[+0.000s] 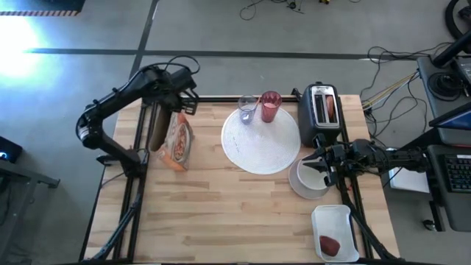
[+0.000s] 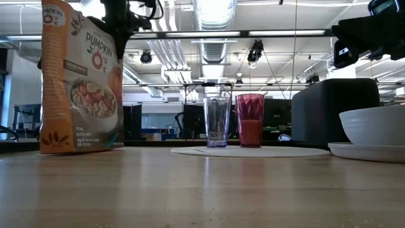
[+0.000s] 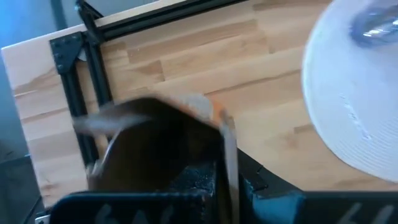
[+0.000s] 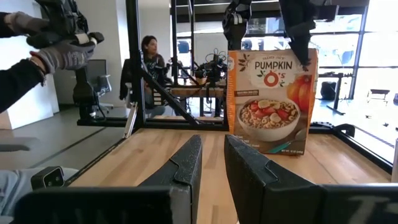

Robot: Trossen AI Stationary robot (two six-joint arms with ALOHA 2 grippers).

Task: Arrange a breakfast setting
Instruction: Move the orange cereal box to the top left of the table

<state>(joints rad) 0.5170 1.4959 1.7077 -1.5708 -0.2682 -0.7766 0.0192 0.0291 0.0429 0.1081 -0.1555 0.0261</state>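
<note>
A large white plate lies mid-table, with a pink tumbler and a clear glass standing on its far edge. A white bowl stands near the right edge. A browned bread piece sticks up from a slot of the toaster. A dark-red fruit lies in the white tray. My left gripper is shut on an orange cereal box. My right gripper hovers above the bowl, open by a narrow gap and empty. My left gripper pinches the cereal box's top edge near one end, between its two fingers. The fingers come from above and point down. The box stands upright with its bottom on the table.
The toaster stands at the far right, close behind my right arm. The tray is at the near right corner. A black frame rail runs along the table's left and far edges. Bare wood spans the near middle. A person's gloved hand shows beyond the table.
</note>
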